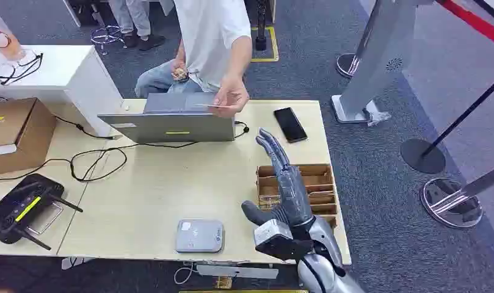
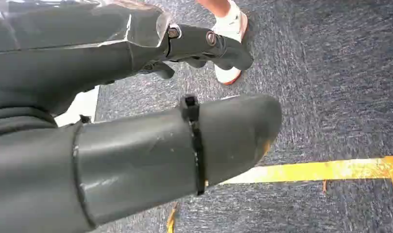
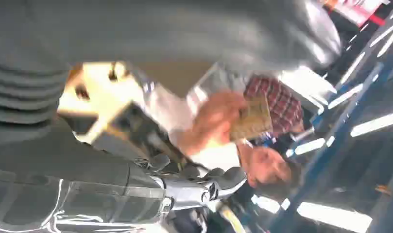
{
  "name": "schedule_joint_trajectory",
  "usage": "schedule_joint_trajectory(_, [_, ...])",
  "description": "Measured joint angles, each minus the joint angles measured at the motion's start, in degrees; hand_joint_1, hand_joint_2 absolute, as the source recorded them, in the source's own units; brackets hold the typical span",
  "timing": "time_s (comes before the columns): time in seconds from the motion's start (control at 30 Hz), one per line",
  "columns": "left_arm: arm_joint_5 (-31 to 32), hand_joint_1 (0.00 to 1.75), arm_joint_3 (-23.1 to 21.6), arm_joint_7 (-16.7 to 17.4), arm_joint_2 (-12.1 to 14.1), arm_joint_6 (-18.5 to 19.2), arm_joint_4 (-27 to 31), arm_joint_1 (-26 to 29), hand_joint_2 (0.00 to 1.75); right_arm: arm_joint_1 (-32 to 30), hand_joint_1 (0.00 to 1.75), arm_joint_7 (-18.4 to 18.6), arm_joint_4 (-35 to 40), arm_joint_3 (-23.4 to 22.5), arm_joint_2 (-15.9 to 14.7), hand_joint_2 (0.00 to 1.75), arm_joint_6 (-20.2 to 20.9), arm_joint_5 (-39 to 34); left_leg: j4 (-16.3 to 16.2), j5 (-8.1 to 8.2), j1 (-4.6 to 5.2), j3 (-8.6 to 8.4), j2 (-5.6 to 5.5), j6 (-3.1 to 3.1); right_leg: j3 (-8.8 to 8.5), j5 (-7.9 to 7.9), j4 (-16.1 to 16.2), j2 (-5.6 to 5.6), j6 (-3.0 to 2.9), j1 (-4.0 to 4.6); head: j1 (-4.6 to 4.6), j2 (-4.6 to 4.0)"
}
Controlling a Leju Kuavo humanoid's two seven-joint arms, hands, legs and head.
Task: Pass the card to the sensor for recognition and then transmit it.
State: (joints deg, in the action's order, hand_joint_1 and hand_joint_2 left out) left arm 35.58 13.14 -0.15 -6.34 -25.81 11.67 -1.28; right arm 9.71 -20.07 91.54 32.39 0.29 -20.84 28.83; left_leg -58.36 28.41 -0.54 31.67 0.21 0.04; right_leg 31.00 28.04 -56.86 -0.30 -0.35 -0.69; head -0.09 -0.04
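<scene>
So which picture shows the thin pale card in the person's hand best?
The head view. There the thin pale card shows sharply, pinched in the person's hand above the grey laptop. The right wrist view shows it too, but blurred. The left wrist view looks down at blue carpet.

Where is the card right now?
In the head view, the card is pinched in the person's hand at the table's far side, above the grey laptop, beyond the robot's raised, empty right hand.
</scene>
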Motion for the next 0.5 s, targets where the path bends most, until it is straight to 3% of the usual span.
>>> schedule_joint_trajectory(0.13, [0.6, 0.00, 0.0, -0.2, 0.0, 0.4, 0.0, -0.1, 0.00, 2.4, 0.00, 1.1, -0.8, 0.0, -0.6, 1.75, -3.1, 6.5, 0.0, 0.00, 0.01, 0.01, 0.01, 0.00, 0.02, 0.00, 0.0, 0.02, 0.00, 0.00, 0.00, 0.00])
schedule_joint_trajectory(0.3, [1.4, 0.00, -0.2, -0.8, 0.0, 0.5, 0.0, -0.1, 0.00, 4.7, 0.00, 5.4, -2.2, 0.0, -1.2, 1.75, -8.1, 20.6, 0.0, 0.00, 0.00, 0.01, 0.00, 0.00, 0.03, 0.00, 0.0, 0.01, 0.00, 0.00, 0.00, 0.00])
schedule_joint_trajectory(0.5, [1.9, 0.00, -0.3, -1.1, 0.0, 0.5, 0.0, -0.2, 0.00, 6.4, 0.00, 10.6, -4.6, 0.0, -1.4, 1.75, -10.2, 35.4, 0.0, 0.00, 0.00, 0.02, 0.00, 0.00, 0.03, 0.00, 0.0, 0.01, 0.00, 0.00, 0.00, 0.00])
